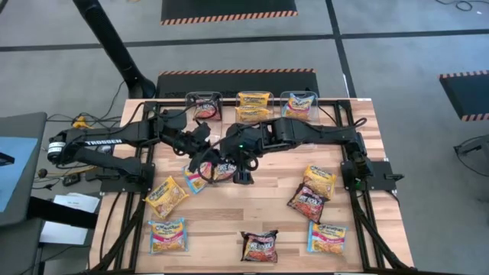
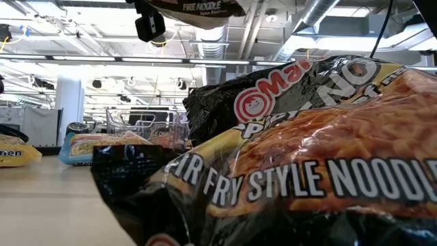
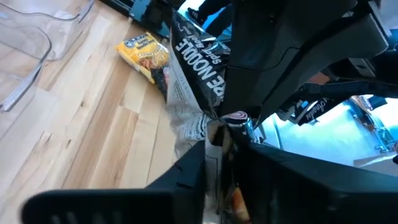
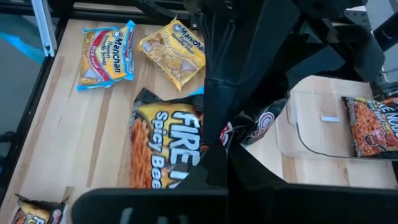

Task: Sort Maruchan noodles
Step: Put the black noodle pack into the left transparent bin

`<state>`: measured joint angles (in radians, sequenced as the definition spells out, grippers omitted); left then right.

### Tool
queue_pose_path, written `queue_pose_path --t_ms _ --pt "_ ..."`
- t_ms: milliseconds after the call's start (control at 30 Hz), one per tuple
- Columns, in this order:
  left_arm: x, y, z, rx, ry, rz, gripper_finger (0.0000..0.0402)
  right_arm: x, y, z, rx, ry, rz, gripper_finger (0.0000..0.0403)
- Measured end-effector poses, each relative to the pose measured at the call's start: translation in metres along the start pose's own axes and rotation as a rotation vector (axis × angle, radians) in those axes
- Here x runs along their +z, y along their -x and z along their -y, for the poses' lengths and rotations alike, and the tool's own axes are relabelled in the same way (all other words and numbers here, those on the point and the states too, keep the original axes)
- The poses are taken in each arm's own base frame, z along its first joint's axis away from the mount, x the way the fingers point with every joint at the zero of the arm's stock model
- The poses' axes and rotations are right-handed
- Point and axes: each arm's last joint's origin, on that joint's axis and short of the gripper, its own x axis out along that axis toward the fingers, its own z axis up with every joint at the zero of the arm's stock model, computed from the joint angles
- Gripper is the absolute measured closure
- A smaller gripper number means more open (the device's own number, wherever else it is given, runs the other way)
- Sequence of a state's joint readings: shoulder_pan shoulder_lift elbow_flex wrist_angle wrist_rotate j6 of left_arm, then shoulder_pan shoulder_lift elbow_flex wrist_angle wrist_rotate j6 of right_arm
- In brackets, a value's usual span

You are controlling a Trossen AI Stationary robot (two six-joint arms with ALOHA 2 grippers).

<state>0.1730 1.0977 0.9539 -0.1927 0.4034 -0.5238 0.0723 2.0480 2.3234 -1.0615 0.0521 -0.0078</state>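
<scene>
both pincers clamp one dark fire noodle packet (image 1: 224,169) above the table (image 1: 229,221).

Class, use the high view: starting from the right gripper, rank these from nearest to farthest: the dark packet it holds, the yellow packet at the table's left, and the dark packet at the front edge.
1. The dark packet, at the table's middle, pinched in the right gripper.
2. The yellow packet, left of the gripper, lying flat.
3. The front dark packet, at the front edge.
</scene>
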Motion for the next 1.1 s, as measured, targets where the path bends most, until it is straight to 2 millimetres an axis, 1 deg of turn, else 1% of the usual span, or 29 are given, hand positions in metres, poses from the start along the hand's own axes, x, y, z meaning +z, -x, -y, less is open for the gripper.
queue_pose_path --t_ms 167,433,700,833,900,1100 --pt "0.0 0.0 0.0 0.009 -0.029 0.007 0.0394 0.0 0.0 0.001 -0.002 -0.002 -0.003 0.0391" --pt "0.0 0.0 -0.001 0.023 -0.061 0.013 0.0401 0.0 0.0 0.002 -0.012 0.009 0.004 0.0351" --pt "0.0 0.002 -0.002 0.046 -0.08 0.016 0.0401 0.0 0.0 0.008 -0.066 0.025 0.0 0.0294" --pt "0.001 0.014 -0.005 0.087 -0.088 0.013 0.0401 0.001 0.011 0.014 -0.078 0.032 0.018 0.0267" --pt "0.002 0.022 -0.007 0.097 -0.089 0.021 0.0401 0.0 0.022 0.018 -0.084 0.026 0.013 0.0258" --pt "0.009 0.045 -0.009 0.123 -0.112 0.091 0.0401 0.0 0.043 0.033 -0.111 0.006 0.037 0.0246"
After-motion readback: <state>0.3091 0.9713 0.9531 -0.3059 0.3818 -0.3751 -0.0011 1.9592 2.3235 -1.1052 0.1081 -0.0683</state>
